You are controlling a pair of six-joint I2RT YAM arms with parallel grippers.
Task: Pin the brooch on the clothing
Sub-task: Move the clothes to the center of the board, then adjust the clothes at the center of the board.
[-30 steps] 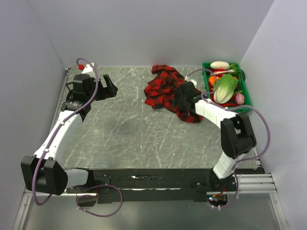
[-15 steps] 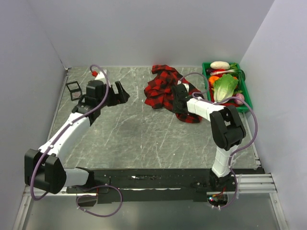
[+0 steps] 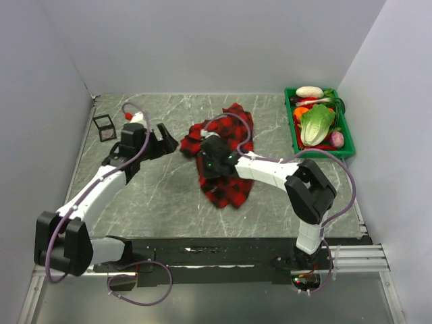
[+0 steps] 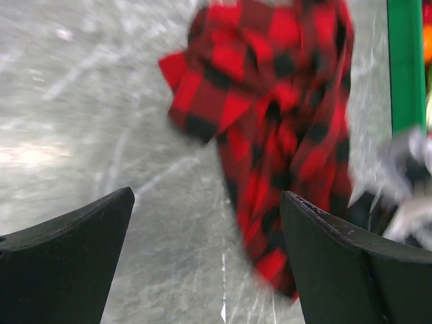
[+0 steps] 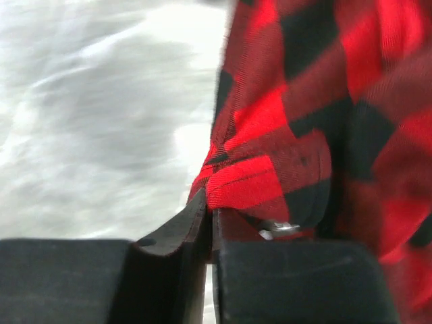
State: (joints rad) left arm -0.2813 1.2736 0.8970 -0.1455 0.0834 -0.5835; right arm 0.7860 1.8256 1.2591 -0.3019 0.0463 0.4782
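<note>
The clothing (image 3: 229, 177) is a red-and-black plaid shirt, crumpled in a heap at the middle of the table. My right gripper (image 3: 212, 160) lies on its left part, shut on a fold of the plaid cloth (image 5: 270, 175); the right wrist view shows the fingertips (image 5: 209, 214) pressed together on that fold. A small shiny bit (image 5: 278, 228) sits on the cloth by the right finger. My left gripper (image 3: 169, 139) is open just left of the shirt, with the bare table between its fingers (image 4: 206, 197) and the shirt (image 4: 270, 101) ahead to the right. The brooch is out of view.
A green tray (image 3: 348, 138) of vegetables stands at the back right; its rim (image 4: 405, 61) also shows in the left wrist view. A small black case with its clear lid open sits at the back left by the wall. Grey walls close in three sides.
My right gripper shut on the shirt and dragged it left from beside the tray to the table's middle. My left arm swung right toward the shirt, uncovering the black case.
</note>
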